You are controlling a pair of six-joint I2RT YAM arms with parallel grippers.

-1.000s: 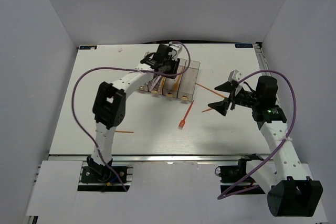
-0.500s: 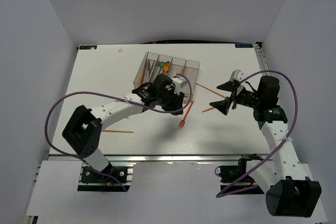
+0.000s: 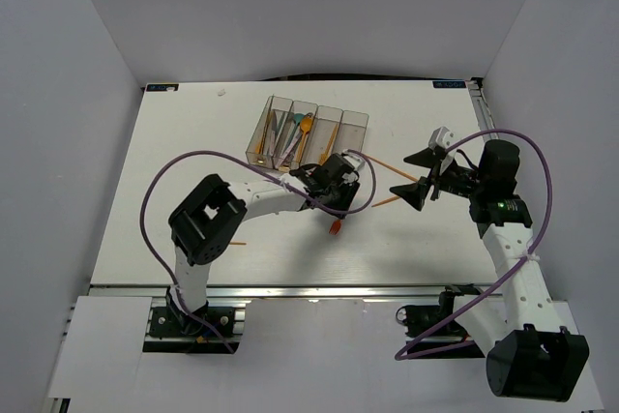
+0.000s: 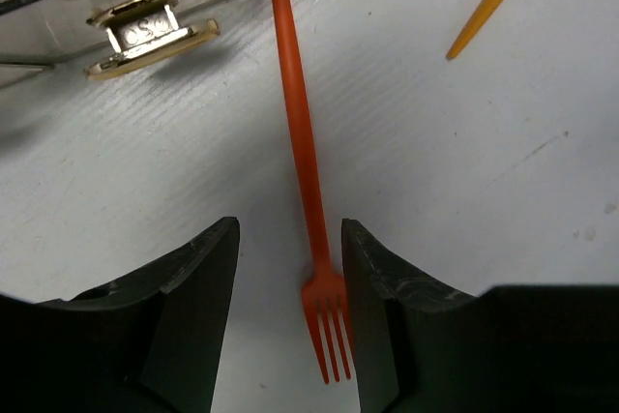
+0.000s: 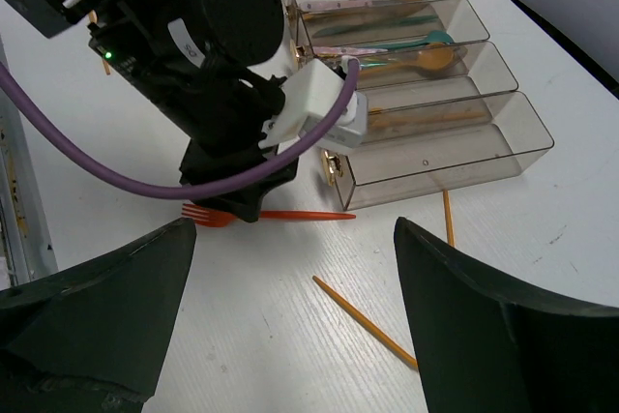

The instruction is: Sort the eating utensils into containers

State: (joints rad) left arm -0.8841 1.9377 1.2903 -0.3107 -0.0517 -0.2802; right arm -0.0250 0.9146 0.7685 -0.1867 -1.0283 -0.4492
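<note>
Four joined clear bins (image 3: 355, 121) sit toward the table's 12 o'clock, holding orange, teal and grey utensils (image 3: 302, 128). An orange fork (image 4: 300, 142) lies flat at their 5 o'clock, tines toward 6. Two thin orange pieces (image 3: 382, 163) lie at their 4 o'clock, a lone orange piece (image 3: 228, 242) at 8.

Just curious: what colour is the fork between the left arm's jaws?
Orange-red slender plastic fork, clearest in left wrist view.
</note>
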